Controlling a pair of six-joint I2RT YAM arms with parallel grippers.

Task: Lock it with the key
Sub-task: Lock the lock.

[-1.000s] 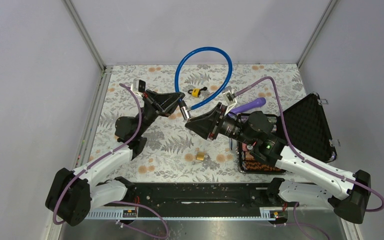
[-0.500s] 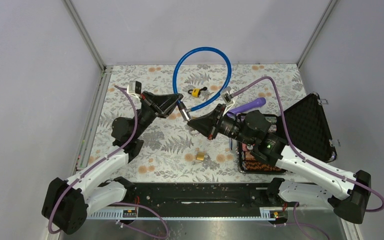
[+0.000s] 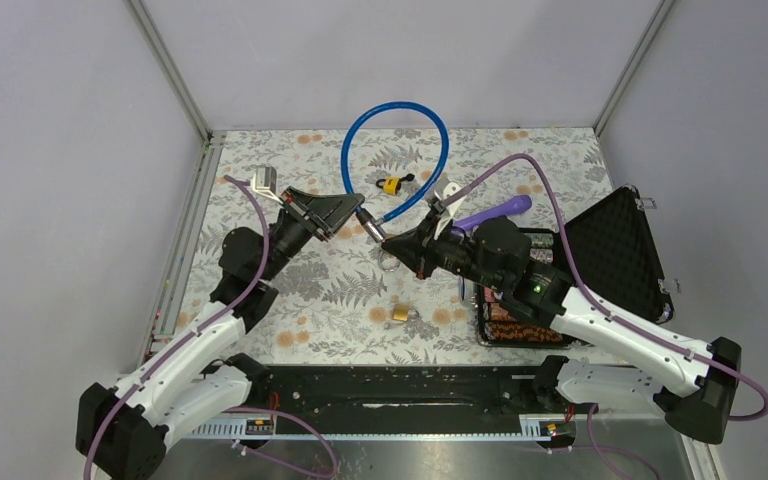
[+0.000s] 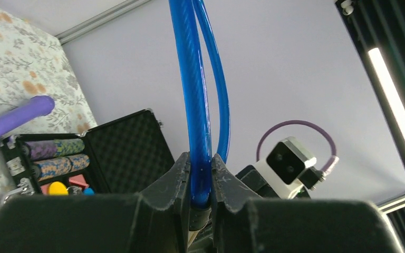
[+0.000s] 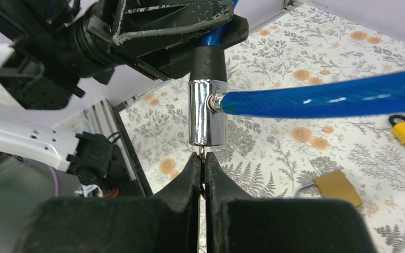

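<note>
A blue cable lock [image 3: 392, 112] loops up from the table; its chrome lock barrel [image 5: 206, 113] hangs between the two arms. My left gripper [image 3: 358, 213] is shut on the blue cable [image 4: 196, 126] just above the barrel's black collar and holds it in the air. My right gripper [image 3: 388, 243] is shut on a thin key [image 5: 202, 154], whose tip touches or enters the bottom of the barrel. A key ring [image 3: 390, 262] hangs below the right fingers.
A yellow padlock [image 3: 391, 185] lies at the back of the floral mat, and a brass padlock [image 3: 400, 314] lies nearer the front. A purple handle [image 3: 492, 211] and an open black case [image 3: 610, 250] of small items stand at the right.
Both grippers have moved down with the cable lock held between them. The left gripper has turned and the blue loop has swung left and narrowed a little.
</note>
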